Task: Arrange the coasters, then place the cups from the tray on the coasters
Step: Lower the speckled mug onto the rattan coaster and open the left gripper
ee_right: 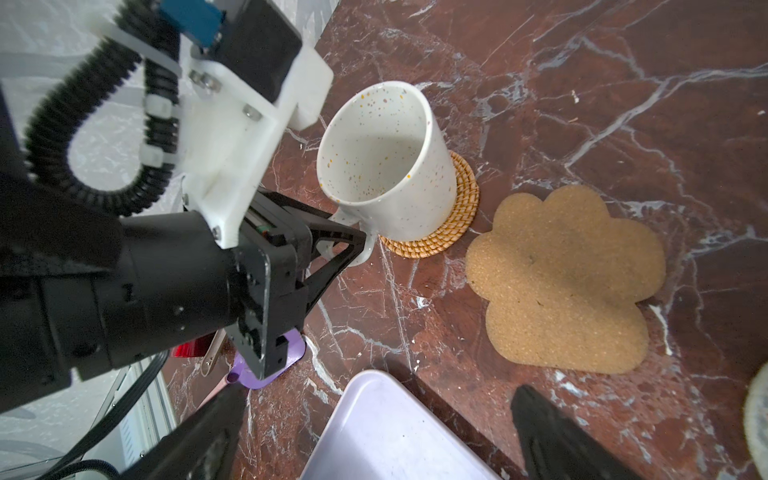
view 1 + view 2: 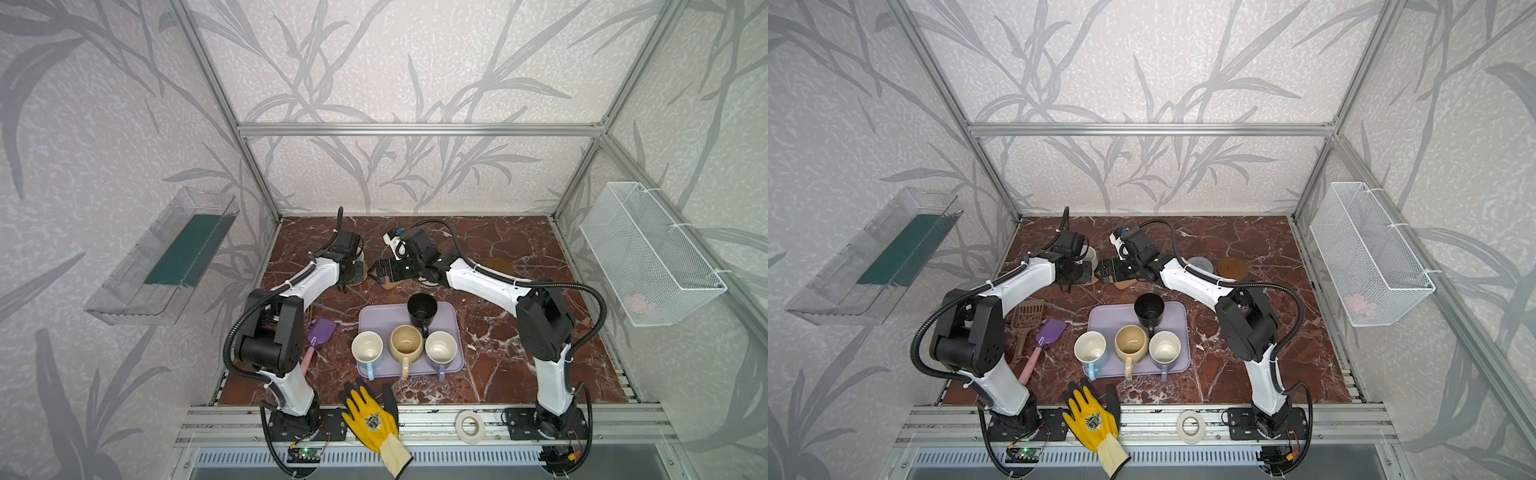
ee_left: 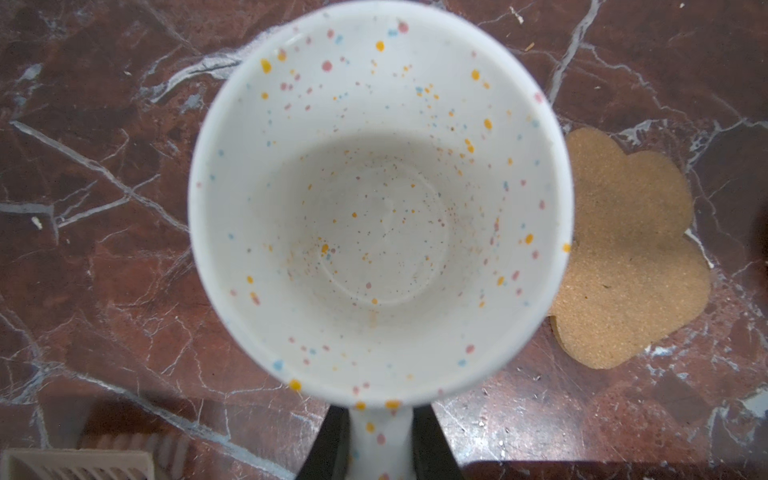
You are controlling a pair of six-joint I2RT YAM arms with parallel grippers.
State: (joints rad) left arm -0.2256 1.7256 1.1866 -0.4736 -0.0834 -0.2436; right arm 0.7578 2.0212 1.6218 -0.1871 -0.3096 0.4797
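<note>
White cup [image 1: 386,166] on rattan coaster [image 1: 453,224], left tool [image 1: 355,243] clamped on its handle | right tool [image 2: 376,270] spread, near paw coaster [image 1: 561,278] | black cup [image 2: 422,309], blue cup [image 2: 367,348], cream cup [image 2: 406,343], lavender cup [image 2: 440,348] on tray [image 2: 374,316] | judged one of five placed

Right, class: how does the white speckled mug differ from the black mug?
The white speckled mug is pale with coloured flecks; the black mug is plain dark. The white speckled mug is at the orange woven coaster; the black mug stands on the lavender tray. The left end effector grips the white speckled mug's handle; the black mug is free. Both are upright with handles.
</note>
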